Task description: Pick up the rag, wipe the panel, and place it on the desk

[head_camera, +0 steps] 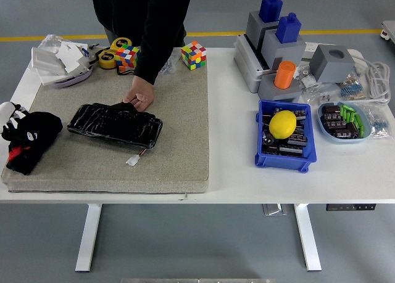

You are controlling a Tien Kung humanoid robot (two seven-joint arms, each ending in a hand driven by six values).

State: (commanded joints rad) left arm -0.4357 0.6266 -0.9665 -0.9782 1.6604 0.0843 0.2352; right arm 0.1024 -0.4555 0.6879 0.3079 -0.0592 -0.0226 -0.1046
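The left hand (13, 126) is in at the mat's left edge, its black fingers clenched round a black rag (31, 138). The cloth bunches under the palm and hangs down toward the near corner of the grey mat (179, 110), a flash of red showing in its folds. Just off to that hand's right lies the black panel (115, 124), flat on the mat, glossy, with a small white connector (132, 160) trailing off its near side. Rag and panel are apart, not touching. Across the table a person in a dark sleeve has one hand (141, 98) pressed on the panel's far edge, pinning it down. Beyond that hand sit two colour cubes (193, 54) and yellow tape rolls (111, 55).
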